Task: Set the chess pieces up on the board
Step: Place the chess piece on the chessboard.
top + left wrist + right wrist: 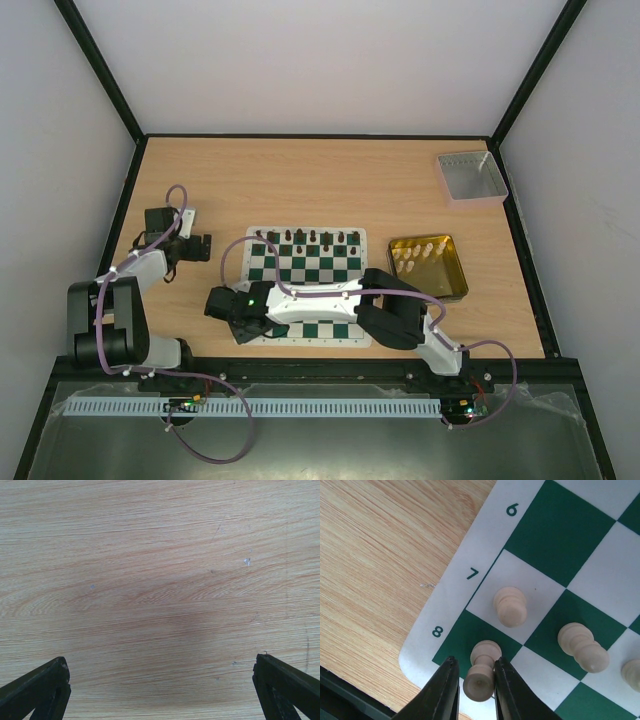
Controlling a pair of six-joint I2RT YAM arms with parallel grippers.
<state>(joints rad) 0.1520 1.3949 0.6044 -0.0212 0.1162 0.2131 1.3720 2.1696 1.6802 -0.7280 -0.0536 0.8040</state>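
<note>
The green and white board (305,258) lies mid-table, with dark pieces (313,237) lined along its far edge. My right arm reaches across the board to its near left corner. There my right gripper (222,303) is shut on a cream piece (481,672), whose base rests on the green corner square by the 8 mark. The gripper also shows in the right wrist view (475,660). Other cream pieces (510,606) (582,646) stand on the squares next to it. My left gripper (195,245) is open and empty over bare wood, left of the board.
A gold tin (427,268) right of the board holds several cream pieces (415,255). A grey square tray (470,177) sits at the far right corner. The board's white border and the table's near edge lie close under the right gripper.
</note>
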